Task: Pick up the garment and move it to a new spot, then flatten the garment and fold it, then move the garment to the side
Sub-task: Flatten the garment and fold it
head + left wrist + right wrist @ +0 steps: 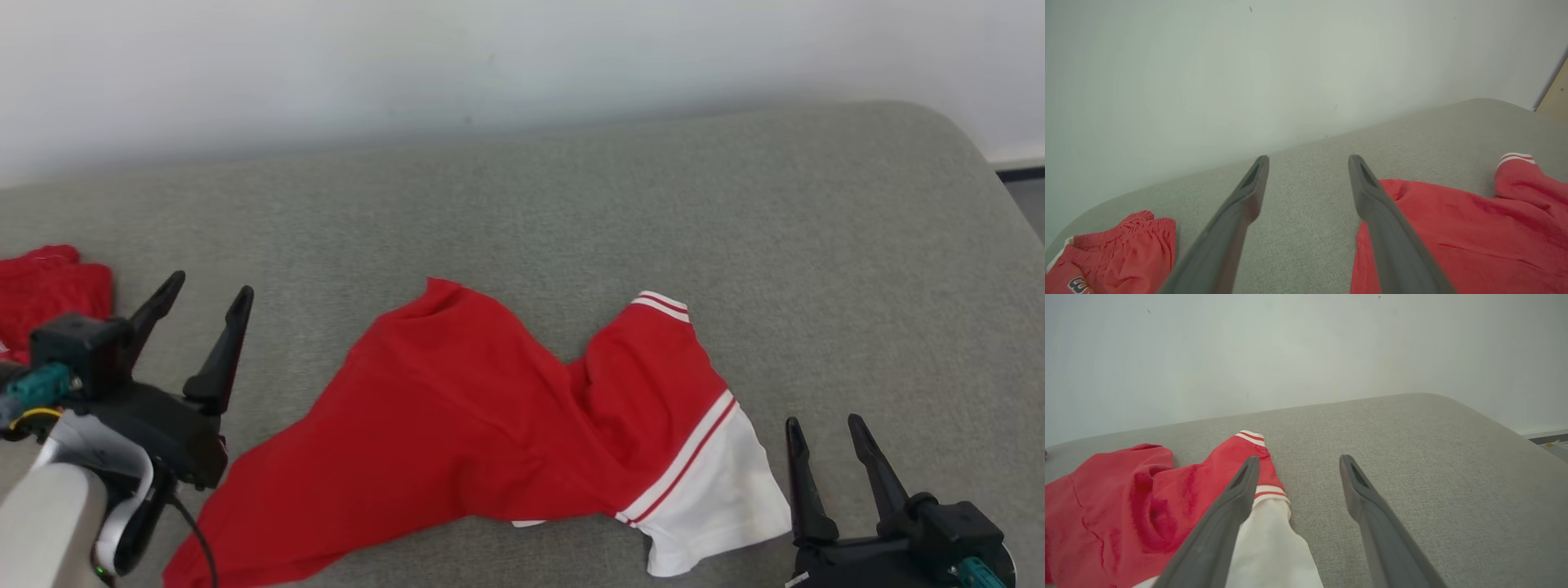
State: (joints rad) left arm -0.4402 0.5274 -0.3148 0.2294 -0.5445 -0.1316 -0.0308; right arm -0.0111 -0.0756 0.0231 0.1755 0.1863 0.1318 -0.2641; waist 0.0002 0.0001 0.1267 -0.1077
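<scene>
In the head view, the left gripper (211,286) has its two fingers spread apart with nothing between them. The red jersey (457,408) lies rumpled on the grey upholstered surface (735,204) to the right of those fingers, clear of their tips. A pair of red shorts (45,286) sits bunched just left of the same fingers, partly hidden by the gripper's body. The right gripper (823,421) is likewise spread and empty. The jersey's white sleeve (710,490) ends just left of its left finger, near it but apart.

In the left wrist view, the left gripper (1308,159) is wide open over bare grey fabric. The jersey (1453,228) spreads out from behind the right finger and off to that side, with a striped cuff (1517,157) raised well right of the fingertips. The shorts (1126,245) lie left of the left finger, showing a gathered waistband and part of a dark printed mark. A pale wall (1208,61) rises beyond the fingertips.

In the right wrist view, the right gripper (1299,459) is open and holds nothing. The white sleeve (1274,543) runs between the fingers close to the left one, which hides part of it. The red body (1118,498) of the jersey lies left of that finger, and the striped cuff (1251,437) sits just beyond its tip. Right of the right finger is bare grey surface.
</scene>
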